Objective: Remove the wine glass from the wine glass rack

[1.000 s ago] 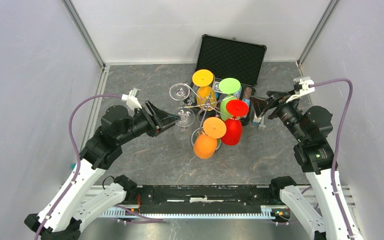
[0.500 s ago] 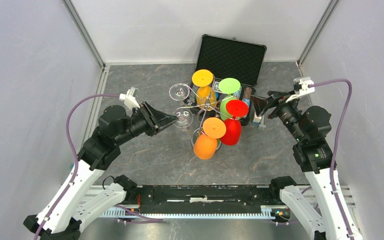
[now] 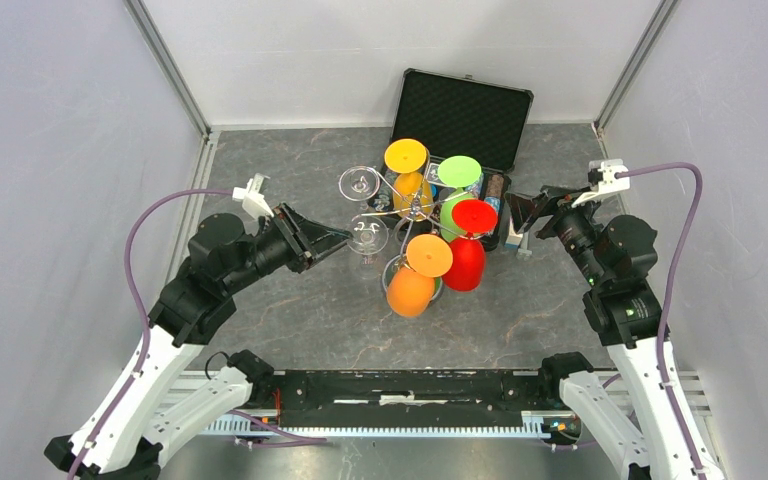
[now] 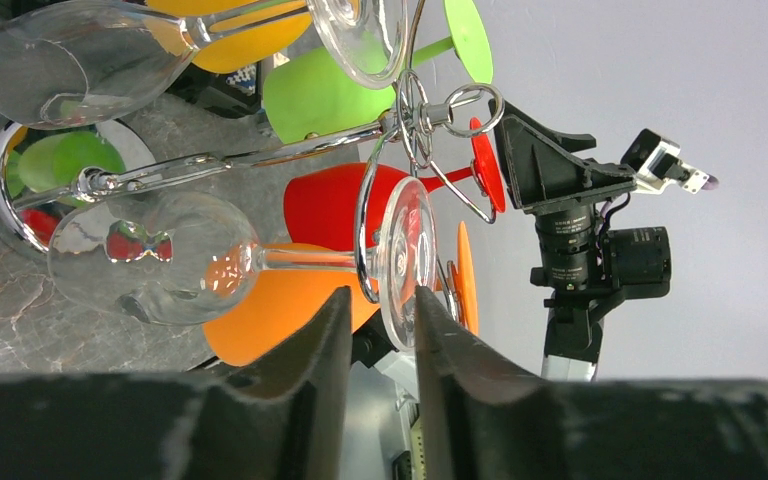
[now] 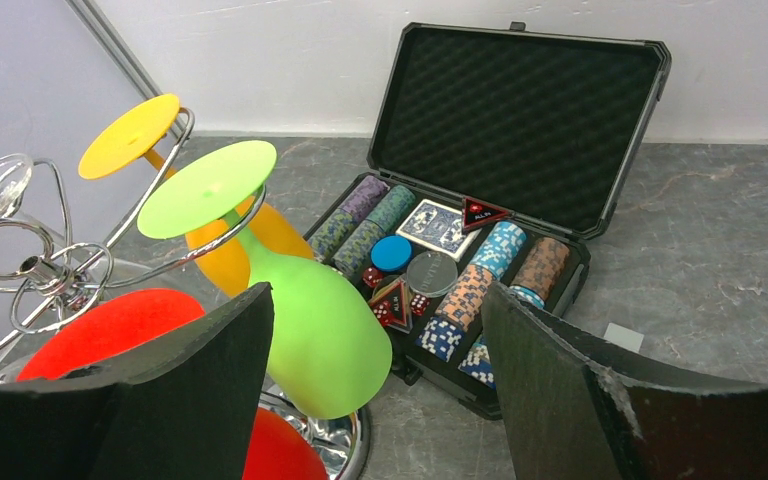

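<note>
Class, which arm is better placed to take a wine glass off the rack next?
Left. Its jaws flank the foot of the clear wine glass; the right jaws gape short of the green glass.

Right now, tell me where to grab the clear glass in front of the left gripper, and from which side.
Grip the flat round foot of the clear glass, coming from the outer side, where the left gripper sits. The glass hangs upside down, stem caught in a wire loop of the rack, so the foot is the free part, edge-on between the open fingers.
</note>
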